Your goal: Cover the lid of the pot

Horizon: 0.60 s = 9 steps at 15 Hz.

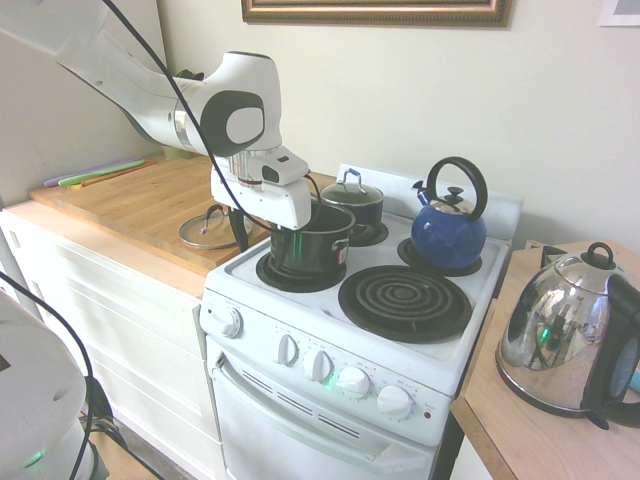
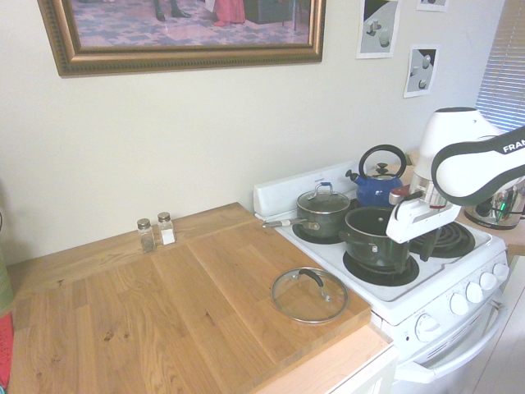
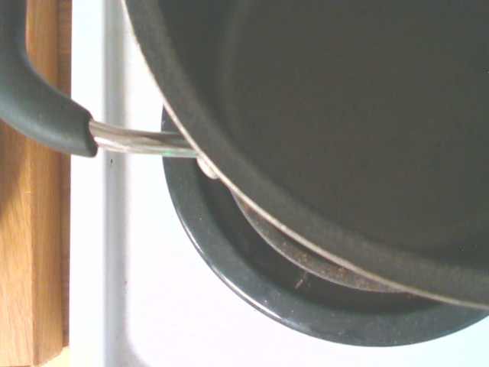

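Second exterior view shows the end effector point(image 2: 416, 253) wide and empty, the pot point(image 2: 369, 249) near it, the lid point(image 2: 297, 300) farther off.

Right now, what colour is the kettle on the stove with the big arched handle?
The kettle is blue, with a black handle; it shows best in the first exterior view.

Stove point(image 1: 330, 345), first exterior view: stands between wooden board point(image 1: 150, 205) at left and counter point(image 1: 540, 420) at right. Pot point(image 1: 308, 247) on front-left burner. Smaller pot point(image 1: 357, 208) behind it, on rear-left burner, own cover point(image 1: 352, 193) on top. Stovetop kettle point(image 1: 448, 236) on rear-right burner; front-right burner point(image 1: 405, 303) before it. Second kettle point(image 1: 560, 330) on right counter. Lid point(image 1: 208, 230) on board, left of pot, apart from it. Second exterior view: two shakers point(image 2: 156, 234) side by side on board, near wall. Framed picture point(image 2: 189, 37) on wall above board.
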Each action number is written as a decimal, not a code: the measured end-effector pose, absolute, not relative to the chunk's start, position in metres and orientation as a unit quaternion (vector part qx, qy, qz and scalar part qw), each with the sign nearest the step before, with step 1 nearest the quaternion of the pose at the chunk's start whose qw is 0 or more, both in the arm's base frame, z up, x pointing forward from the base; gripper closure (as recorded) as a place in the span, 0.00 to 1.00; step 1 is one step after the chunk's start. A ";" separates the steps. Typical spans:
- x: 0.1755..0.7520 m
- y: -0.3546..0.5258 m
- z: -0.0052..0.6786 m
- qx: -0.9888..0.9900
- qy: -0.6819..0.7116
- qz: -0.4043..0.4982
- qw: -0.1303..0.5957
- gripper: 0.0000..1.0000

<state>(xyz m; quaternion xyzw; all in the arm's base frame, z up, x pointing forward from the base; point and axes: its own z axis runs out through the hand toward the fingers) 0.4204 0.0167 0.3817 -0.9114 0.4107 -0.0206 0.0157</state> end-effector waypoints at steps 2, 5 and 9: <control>0.421 0.016 0.379 -0.913 0.407 -0.018 0.011 0.00; 0.421 0.021 0.379 -0.917 0.398 -0.020 0.005 0.00; 0.409 0.072 0.393 -0.928 0.372 -0.024 -0.003 0.00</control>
